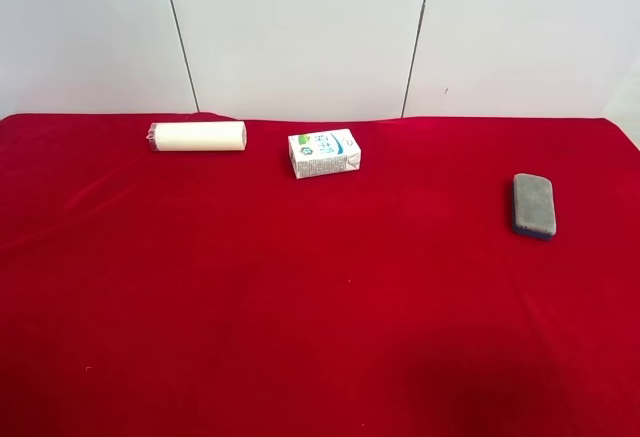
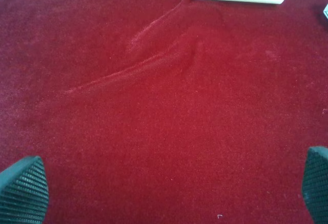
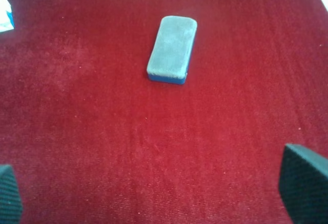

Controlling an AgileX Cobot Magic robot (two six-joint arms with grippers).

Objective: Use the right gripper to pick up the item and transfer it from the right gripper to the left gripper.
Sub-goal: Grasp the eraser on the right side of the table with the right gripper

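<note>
Though fully agape, right pincer (image 3: 156, 189) empty.

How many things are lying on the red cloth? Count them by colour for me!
cream roll: 1
white box: 1
grey eraser: 1
Total: 3
</note>
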